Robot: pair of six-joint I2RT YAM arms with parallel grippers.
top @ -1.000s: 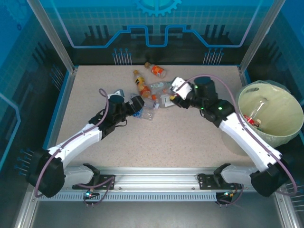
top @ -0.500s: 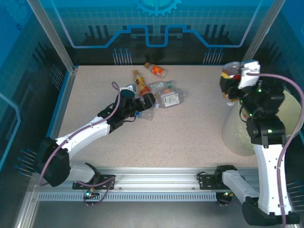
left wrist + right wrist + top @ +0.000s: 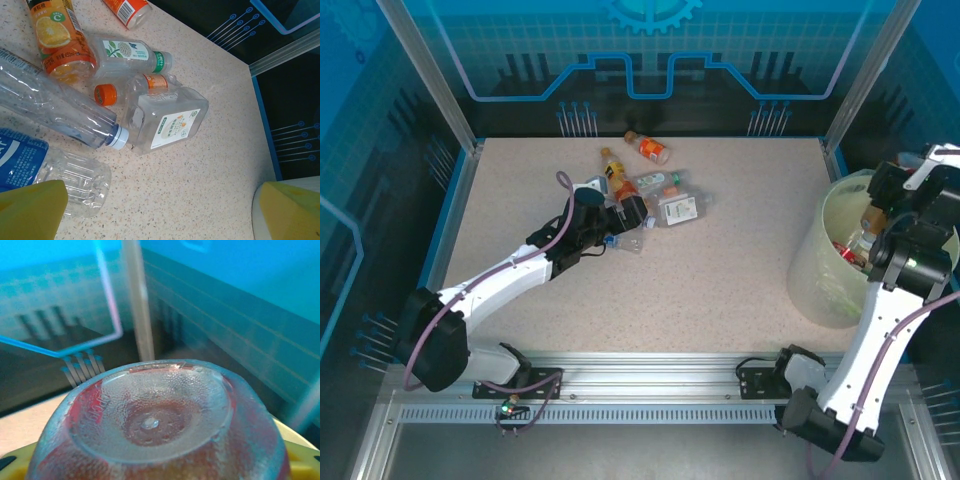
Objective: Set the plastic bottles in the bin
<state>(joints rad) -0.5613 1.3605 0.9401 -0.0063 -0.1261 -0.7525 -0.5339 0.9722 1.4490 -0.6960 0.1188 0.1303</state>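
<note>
Several plastic bottles [image 3: 655, 195] lie in a pile at the table's far middle. My left gripper [image 3: 623, 213] hovers at the pile's near left, open and holding nothing. From the left wrist I see an orange juice bottle [image 3: 57, 37], a green-capped bottle [image 3: 127, 52], a square clear bottle [image 3: 167, 120], a long clear bottle [image 3: 55, 110] and a blue-labelled bottle [image 3: 30, 165] ahead of the left gripper [image 3: 160, 220]. My right gripper [image 3: 888, 190] is over the bin [image 3: 817, 250], shut on a red-labelled bottle [image 3: 155, 425] whose base faces the right wrist camera. More bottles [image 3: 850, 250] lie inside the bin.
An orange-labelled bottle [image 3: 648, 148] lies apart near the back wall. Blue rails edge the table left [image 3: 445, 225] and right [image 3: 833, 160]. Bare speckled tabletop [image 3: 720, 280] stretches between the pile and the bin.
My right arm has swung from the pile to above the bin, carrying the bottle. My left gripper slid a little further into the pile, then stayed put.
</note>
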